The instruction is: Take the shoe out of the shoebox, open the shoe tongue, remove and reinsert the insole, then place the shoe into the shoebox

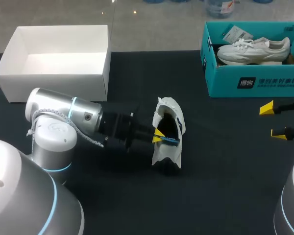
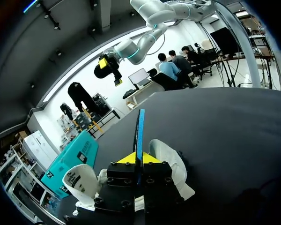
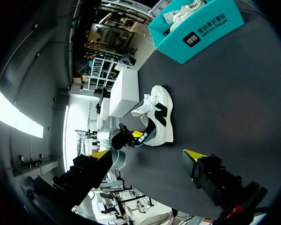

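Blue insole (image 2: 139, 133) stood edge-on, pinched in the left gripper (image 1: 159, 135), which was poked into the white shoe (image 1: 171, 112) at the head view's centre. It probably needed guiding flat along the sole, without buckling. The right gripper (image 1: 274, 120), at the right edge, hung spread and empty. The shoe's interior was hidden.

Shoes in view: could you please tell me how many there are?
2. One shoe lies mid-table, the left gripper inside it holding the insole; the second shoe sits in the teal shoebox.
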Action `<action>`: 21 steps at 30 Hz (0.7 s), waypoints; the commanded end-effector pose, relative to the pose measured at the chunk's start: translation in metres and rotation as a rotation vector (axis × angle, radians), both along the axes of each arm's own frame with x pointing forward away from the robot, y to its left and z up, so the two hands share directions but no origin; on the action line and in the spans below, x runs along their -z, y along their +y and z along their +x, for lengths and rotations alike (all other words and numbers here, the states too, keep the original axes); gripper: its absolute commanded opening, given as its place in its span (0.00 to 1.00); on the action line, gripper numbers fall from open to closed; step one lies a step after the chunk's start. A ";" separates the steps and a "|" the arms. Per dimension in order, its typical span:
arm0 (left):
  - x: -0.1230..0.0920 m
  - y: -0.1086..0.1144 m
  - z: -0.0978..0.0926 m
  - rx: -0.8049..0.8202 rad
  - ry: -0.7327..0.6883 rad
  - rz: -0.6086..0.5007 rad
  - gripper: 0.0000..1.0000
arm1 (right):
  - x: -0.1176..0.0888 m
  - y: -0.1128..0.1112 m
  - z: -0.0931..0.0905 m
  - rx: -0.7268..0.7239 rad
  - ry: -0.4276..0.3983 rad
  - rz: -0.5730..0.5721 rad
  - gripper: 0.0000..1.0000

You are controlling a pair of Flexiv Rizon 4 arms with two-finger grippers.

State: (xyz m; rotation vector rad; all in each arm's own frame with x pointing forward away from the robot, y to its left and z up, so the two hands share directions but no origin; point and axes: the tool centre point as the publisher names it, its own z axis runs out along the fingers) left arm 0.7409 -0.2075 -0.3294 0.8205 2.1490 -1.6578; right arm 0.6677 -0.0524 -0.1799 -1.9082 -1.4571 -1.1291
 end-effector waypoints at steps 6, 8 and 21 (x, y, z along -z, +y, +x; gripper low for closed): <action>0.017 -0.015 0.017 -0.024 -0.017 0.023 0.00 | -0.001 0.000 -0.004 0.006 0.000 -0.003 1.00; 0.020 -0.017 0.022 -0.043 -0.031 0.028 0.00 | -0.001 0.000 -0.004 0.006 0.000 -0.003 1.00; 0.031 -0.020 0.047 -0.123 -0.070 0.050 0.00 | -0.001 0.000 -0.004 0.006 0.000 -0.003 1.00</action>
